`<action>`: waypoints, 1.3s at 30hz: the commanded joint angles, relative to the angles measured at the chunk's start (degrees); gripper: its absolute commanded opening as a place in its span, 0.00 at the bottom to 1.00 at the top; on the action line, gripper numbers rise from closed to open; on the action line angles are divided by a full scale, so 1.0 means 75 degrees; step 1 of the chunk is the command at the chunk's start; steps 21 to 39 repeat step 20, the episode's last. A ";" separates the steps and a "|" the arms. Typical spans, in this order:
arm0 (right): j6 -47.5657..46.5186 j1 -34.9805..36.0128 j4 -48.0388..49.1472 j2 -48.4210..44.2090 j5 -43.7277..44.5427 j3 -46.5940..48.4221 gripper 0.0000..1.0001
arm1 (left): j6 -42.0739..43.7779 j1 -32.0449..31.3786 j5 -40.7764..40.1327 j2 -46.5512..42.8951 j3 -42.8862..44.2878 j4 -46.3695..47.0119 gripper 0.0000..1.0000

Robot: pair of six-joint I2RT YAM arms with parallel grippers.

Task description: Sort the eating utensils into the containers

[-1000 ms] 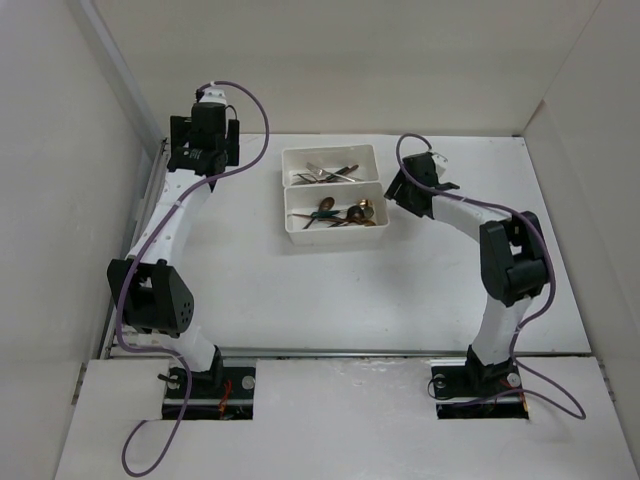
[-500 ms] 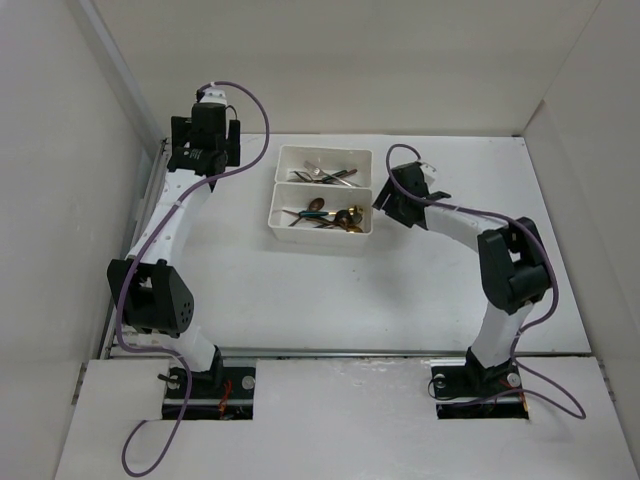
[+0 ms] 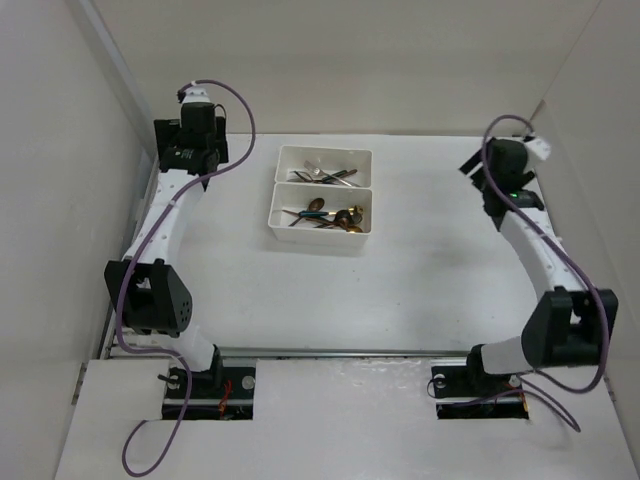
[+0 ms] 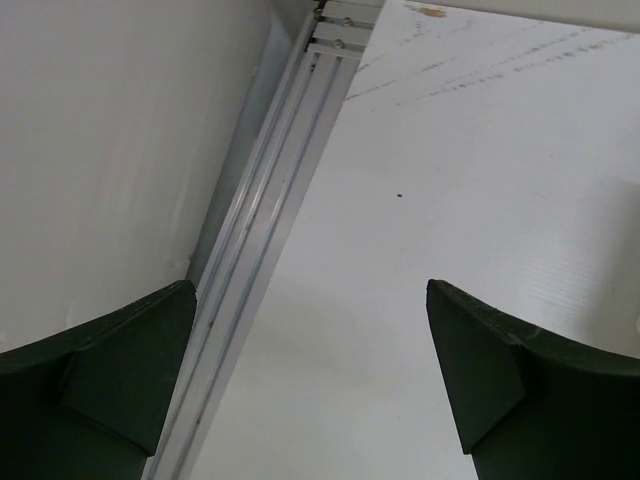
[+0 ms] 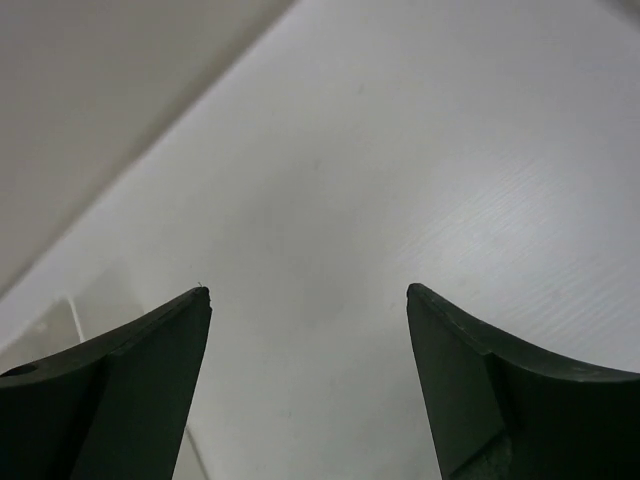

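The white table [image 3: 420, 290] is taken in first. Left of centre, the near tray [image 3: 318, 237] is seen touching the far tray [image 3: 322, 150] behind it. The eating utensils [image 3: 325, 214] are piled in both, gold and dark ones nearer, silver ones beyond, too overlapped to be counted. At far left, the left gripper [image 4: 310, 290] is held wide open and empty over the rail [image 4: 270, 240]. At far right, the right gripper [image 5: 308, 290] is spread wide, nothing held. Both pairs of fingers are cut off by the frame edges.

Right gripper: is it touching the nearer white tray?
Apart. The top view shows the right gripper far right of the nearer tray, table surface showing between them.
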 commanded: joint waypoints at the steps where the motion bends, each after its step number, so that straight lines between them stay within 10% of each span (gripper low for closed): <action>1: -0.1270 -0.0884 0.0337 -0.1015 0.0550 0.0434 0.84 | -0.0702 0.0482 -0.0435 -0.0331 -0.0060 0.0215 1.00; 11: -0.2574 -0.1683 0.0187 -0.1545 0.1791 0.1571 0.99 | -0.1959 0.1923 -0.0517 -0.0050 0.0327 -0.0278 1.00; 39: -0.2023 -0.1683 0.0115 -0.1826 0.1722 0.1372 0.99 | -0.1888 0.1924 -0.0294 -0.0191 0.0163 -0.0208 1.00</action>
